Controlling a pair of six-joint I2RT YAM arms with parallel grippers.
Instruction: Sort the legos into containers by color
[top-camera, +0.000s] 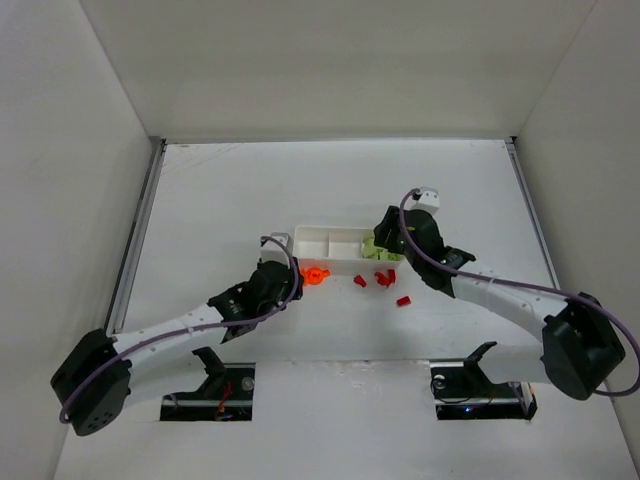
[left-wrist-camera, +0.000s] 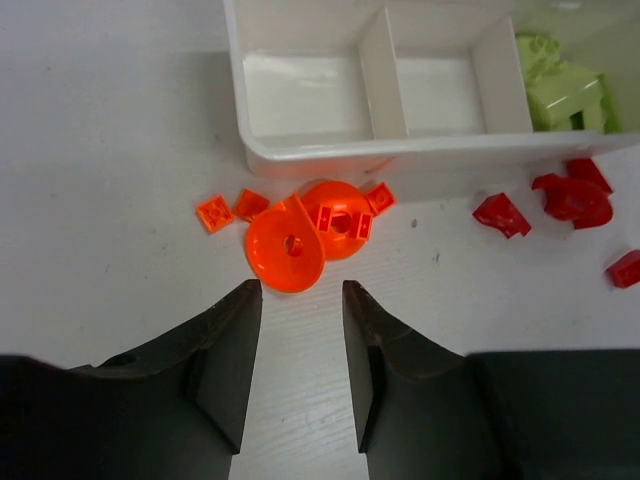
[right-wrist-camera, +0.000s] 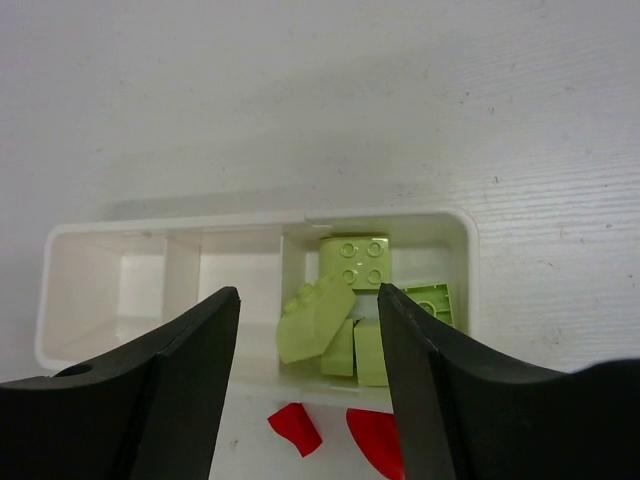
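The white tray (top-camera: 318, 232) lies mid-table with three containers in a row. Its right container holds several pale yellow-green legos (right-wrist-camera: 355, 262), and the left and middle ones (left-wrist-camera: 430, 95) show bare floors. My right gripper (right-wrist-camera: 308, 292) hovers open over the yellow-green legos, gripping nothing. Orange legos (left-wrist-camera: 285, 250), two round pieces and small tiles (left-wrist-camera: 214, 213), lie on the table just in front of the tray's left end. My left gripper (left-wrist-camera: 302, 287) is open just short of them, its jaws empty. Red legos (left-wrist-camera: 570, 197) are scattered on the table in front of the tray's right part.
High white walls close in the table on three sides. A metal rail (top-camera: 135, 250) runs along the left edge and another (top-camera: 530, 215) along the right. Two dark cut-outs (top-camera: 208, 392) sit by the arm bases at the near edge.
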